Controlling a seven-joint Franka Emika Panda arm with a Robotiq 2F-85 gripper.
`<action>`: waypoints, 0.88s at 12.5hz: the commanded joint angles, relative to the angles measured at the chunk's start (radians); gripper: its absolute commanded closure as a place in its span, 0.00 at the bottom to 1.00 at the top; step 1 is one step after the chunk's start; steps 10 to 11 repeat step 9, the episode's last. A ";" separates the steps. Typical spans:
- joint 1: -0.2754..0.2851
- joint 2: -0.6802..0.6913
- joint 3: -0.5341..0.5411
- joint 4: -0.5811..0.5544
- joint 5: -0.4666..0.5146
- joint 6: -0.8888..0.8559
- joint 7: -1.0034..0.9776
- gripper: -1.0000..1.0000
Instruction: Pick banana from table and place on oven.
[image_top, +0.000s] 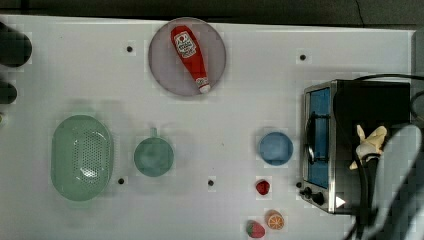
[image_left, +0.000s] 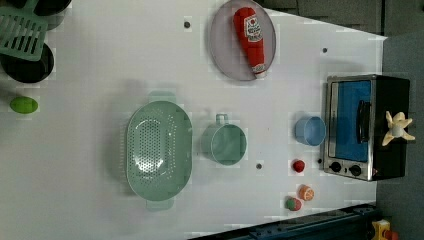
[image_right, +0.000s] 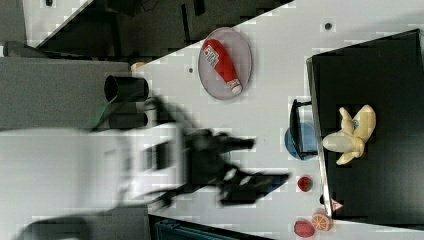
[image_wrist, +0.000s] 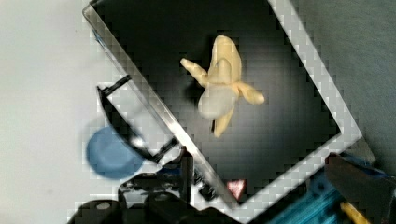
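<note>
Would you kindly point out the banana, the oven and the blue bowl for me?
banana (image_right: 350, 136): right view, its pale middle.
oven (image_left: 391, 95): left view, bare black top.
blue bowl (image_top: 275, 148): top view, its inside.

Pale cream-yellow banana (image_right: 351, 136) on the matte black oven (image_right: 380, 75) (blue-tinted door), white table (image_top: 235, 100) dotted dark.

3 overhead views share oven (image_top: 372, 100), wrist camera close above it
</note>
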 joint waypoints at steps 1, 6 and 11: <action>0.074 -0.102 0.118 0.017 0.024 -0.127 0.307 0.00; 0.082 -0.165 0.361 0.014 0.034 -0.193 0.759 0.00; 0.083 -0.174 0.417 0.011 0.054 -0.194 0.914 0.00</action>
